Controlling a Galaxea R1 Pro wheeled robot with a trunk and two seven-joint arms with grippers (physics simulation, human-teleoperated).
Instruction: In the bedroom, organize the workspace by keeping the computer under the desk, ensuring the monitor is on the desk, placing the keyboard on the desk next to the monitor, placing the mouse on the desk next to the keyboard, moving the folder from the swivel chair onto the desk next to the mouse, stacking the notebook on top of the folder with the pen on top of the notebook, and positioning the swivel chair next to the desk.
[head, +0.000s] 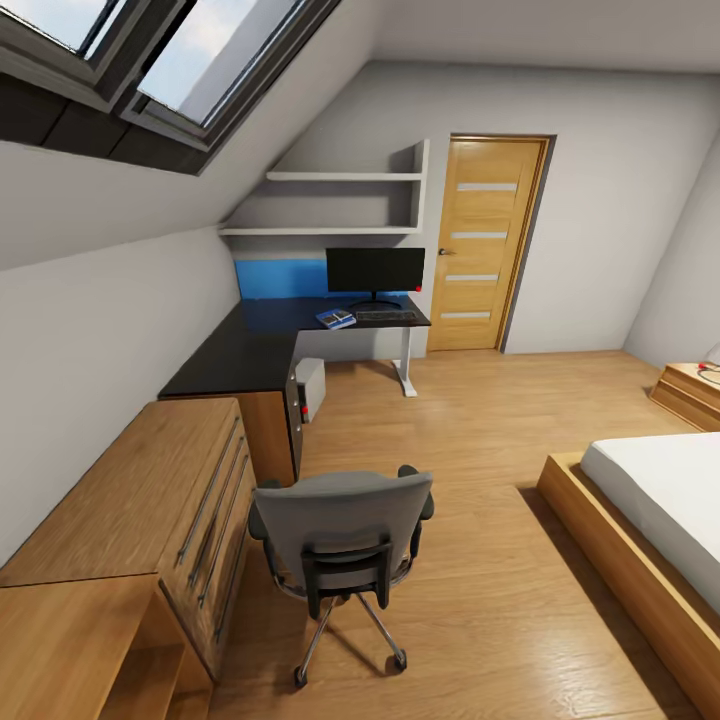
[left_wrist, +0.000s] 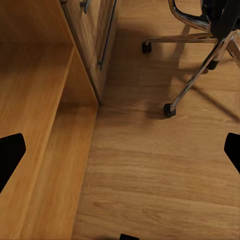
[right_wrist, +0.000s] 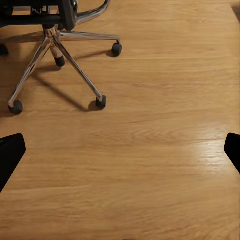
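The swivel chair (head: 342, 545) is standing just ahead with its back toward the robot, well short of the desk (head: 260, 345), while both grippers, left (left_wrist: 120, 150) and right (right_wrist: 120, 150), are hanging spread wide over bare floor.

No text, label, brand, number or sign could be read anywhere. The monitor (head: 375, 271) was blank, and the blue item (head: 335, 319) on the desk (head: 250, 345) was too small to read.
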